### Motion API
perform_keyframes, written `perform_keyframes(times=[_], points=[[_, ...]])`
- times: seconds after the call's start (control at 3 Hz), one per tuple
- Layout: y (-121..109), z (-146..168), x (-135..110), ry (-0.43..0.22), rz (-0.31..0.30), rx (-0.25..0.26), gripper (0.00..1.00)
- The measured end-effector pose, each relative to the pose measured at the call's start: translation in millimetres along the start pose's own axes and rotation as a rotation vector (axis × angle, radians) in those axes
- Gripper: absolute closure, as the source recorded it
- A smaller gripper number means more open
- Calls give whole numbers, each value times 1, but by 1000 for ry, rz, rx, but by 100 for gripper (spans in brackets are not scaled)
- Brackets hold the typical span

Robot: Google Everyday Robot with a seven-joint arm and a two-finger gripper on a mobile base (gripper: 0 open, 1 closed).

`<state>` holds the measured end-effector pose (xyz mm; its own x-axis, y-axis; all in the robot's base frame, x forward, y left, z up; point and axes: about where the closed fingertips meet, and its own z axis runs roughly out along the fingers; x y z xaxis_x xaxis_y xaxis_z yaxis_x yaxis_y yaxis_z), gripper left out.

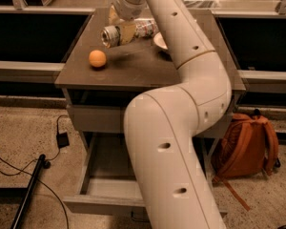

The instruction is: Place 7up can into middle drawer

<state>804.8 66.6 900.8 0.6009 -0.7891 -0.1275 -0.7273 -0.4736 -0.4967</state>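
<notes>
My gripper (118,31) is over the cabinet top and is shut on the 7up can (110,36), a silvery can held on its side above the surface, its end facing left. The round orange fruit (97,58) lies on the top just below and left of the can. The middle drawer (105,191) stands pulled open at the bottom of the grey cabinet; my arm covers its right part. The drawer one tier higher (93,117) is shut.
A clear plastic bottle (145,27) lies on the cabinet top behind the gripper, and a white bowl (161,41) stands beside it, partly behind my arm. An orange backpack (245,147) leans right of the cabinet. Black cables and a dark pole (31,187) lie on the floor at left.
</notes>
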Motion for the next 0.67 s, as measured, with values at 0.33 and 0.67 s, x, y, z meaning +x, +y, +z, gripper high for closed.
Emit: perform_keyframes(times=[0.33, 0.67], points=[[15, -26, 6, -13, -2, 24, 100], [21, -89, 7, 9, -4, 142, 100]])
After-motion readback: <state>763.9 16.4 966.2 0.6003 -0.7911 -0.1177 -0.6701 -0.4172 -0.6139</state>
